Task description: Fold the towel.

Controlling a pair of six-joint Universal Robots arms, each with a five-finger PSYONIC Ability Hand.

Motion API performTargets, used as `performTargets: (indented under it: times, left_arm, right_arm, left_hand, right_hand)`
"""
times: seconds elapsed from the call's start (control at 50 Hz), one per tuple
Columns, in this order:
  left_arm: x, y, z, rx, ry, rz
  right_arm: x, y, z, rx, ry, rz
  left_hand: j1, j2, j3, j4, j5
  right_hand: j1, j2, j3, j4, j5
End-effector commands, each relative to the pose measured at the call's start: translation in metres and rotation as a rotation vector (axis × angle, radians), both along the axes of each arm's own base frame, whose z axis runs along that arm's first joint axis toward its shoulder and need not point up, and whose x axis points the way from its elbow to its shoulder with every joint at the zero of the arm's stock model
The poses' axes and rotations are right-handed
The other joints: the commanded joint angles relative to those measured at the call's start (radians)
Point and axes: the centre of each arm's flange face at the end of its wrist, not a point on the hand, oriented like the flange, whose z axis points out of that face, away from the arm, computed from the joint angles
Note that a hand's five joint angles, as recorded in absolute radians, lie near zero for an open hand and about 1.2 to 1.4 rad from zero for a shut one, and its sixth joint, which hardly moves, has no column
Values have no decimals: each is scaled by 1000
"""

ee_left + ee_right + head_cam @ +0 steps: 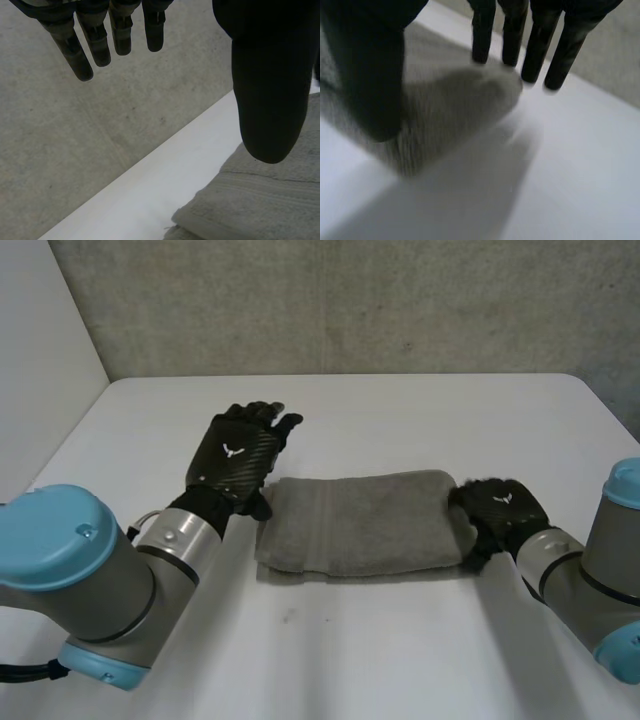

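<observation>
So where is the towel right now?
In the head view the folded towel lies in the middle of the table, the left hand beside its left end and the right hand at its right end.

My left hand [235,455] is at the towel's [360,525] left end, fingers straight; my right hand [498,505] at its right end, fingers straight.

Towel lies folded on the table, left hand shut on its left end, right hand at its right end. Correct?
No. The left hand is open, not shut on the towel: the left wrist view shows its fingers straight, holding nothing, beside that end. The folded towel and the right hand at its right end are as stated.
</observation>
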Motion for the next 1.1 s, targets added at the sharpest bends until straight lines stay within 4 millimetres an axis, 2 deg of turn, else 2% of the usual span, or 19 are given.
performTargets:
  times: [0.02,0.06,0.2,0.3,0.36,0.4,0.46,0.5,0.52,0.56,0.66,0.72,0.8,0.82,0.84,0.88,0.96,1.04,1.1]
  left_arm:
    - [1,2,-7,22,-14,2]
    - [4,2,-9,29,-17,8]
    - [12,1,-14,48,-26,29]
    - [17,-3,-15,52,-27,48]
    - [19,-5,-12,45,-24,58]
    - [22,-8,-10,40,-18,89]
    - [25,-10,-7,34,-13,110]
    - [30,-11,0,19,-2,142]
    - [30,-11,0,19,-2,143]
    - [31,-12,2,18,3,158]
    - [34,-13,2,39,32,165]
    - [34,-14,2,53,56,168]
    - [35,-16,4,61,77,170]
    - [35,-18,5,67,86,173]
    - [35,-18,5,67,86,173]
    - [36,-19,7,91,92,176]
    - [34,-23,13,108,107,175]
    - [27,-26,22,159,160,157]
    - [20,-27,25,202,210,140]
  right_arm:
    - [-7,-10,-17,45,-16,33]
    - [-5,-10,-16,42,-20,44]
    - [-1,-14,-4,-2,-29,56]
    - [3,-24,19,-83,-39,57]
    - [21,-23,39,-161,-47,110]
    - [58,-8,56,-232,-49,225]
    - [81,7,62,-263,-53,302]
    - [119,37,61,-296,-42,438]
    - [119,37,61,-296,-42,438]
    - [149,65,47,-297,-24,561]
    - [179,99,14,-262,13,690]
    - [186,107,1,-248,20,720]
    - [188,102,6,-267,10,687]
    - [187,99,12,-275,0,665]
    - [187,99,12,-275,0,665]
    - [184,93,34,-278,-58,572]
    - [174,81,54,-248,-150,455]
    - [149,54,80,-183,-303,318]
    - [136,45,86,-116,-383,277]
  left_hand:
    - [23,26,25,28,26]
    - [23,26,25,28,26]
    - [20,24,22,25,23]
    - [20,24,22,25,23]
    - [20,24,22,25,23]
    - [20,24,22,25,23]
    - [17,21,19,22,21]
    - [17,21,19,22,21]
    - [17,21,19,22,21]
    - [17,21,19,22,21]
    - [17,21,19,22,21]
    - [17,21,19,22,21]
    - [29,32,31,34,32]
    - [29,32,31,34,32]
    - [29,32,31,34,32]
    - [35,38,37,40,38]
    - [35,38,37,40,38]
    - [38,41,40,43,41]
    - [41,44,43,45,44]
  right_hand:
    - [805,736,755,754,759]
    - [985,917,935,934,940]
    - [987,918,937,936,942]
    - [987,918,937,936,942]
    - [987,918,937,936,942]
    - [987,918,937,936,942]
    - [987,918,937,936,942]
    - [987,918,937,936,942]
    - [987,918,937,936,942]
    - [987,918,937,936,942]
    - [987,918,937,936,942]
    - [987,918,937,936,942]
    - [971,902,921,920,925]
    - [488,419,438,437,443]
    - [483,415,433,432,438]
    - [-166,-235,-216,-217,-212]
    - [-235,-303,-285,-286,-280]
    - [-235,-303,-285,-286,-280]
    - [-235,-303,-285,-286,-280]
